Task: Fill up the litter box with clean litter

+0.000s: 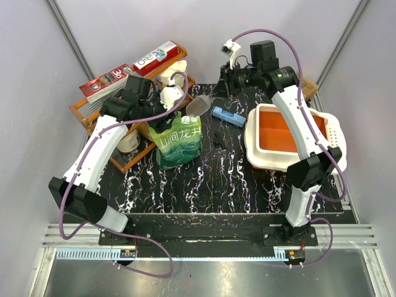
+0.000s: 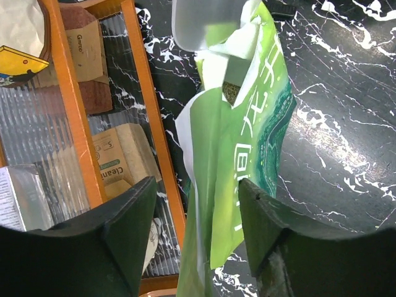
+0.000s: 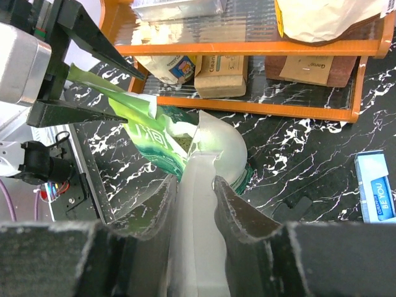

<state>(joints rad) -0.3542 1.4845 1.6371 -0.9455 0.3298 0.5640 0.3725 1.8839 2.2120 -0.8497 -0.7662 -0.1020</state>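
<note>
The litter box [image 1: 255, 154] sits on the right side of the table [image 1: 216, 179], under the right arm's forearm. Its orange inside faces up within the white rim. It lies well apart from the pouch [image 1: 179, 141].

The green pouch stands near the table's middle, just beside the orange rack [image 2: 73, 124]. Its top is torn open.

The left gripper [image 2: 195, 201] hangs over the pouch's left side. Its 2 fingers [image 2: 127, 213] are spread wide, and the pouch's upper edge passes between them. The right-hand finger looks to touch the green film. I cannot tell whether the other one does.

The right gripper [image 3: 197, 185] reaches in from the far side. Its fingers [image 3: 164, 204] are pinched on the handle of a translucent scoop [image 3: 213, 145]. The scoop's bowl is just above the far edge of the pouch's open mouth.

A small dark olive patch [image 2: 231, 93] shows inside the mouth. It is too small to tell whether it is litter.

A blue box [image 1: 226, 116] lies flat on the table between the pouch and the litter box, closer to the far edge. The rack holds several cartons and bags.
</note>
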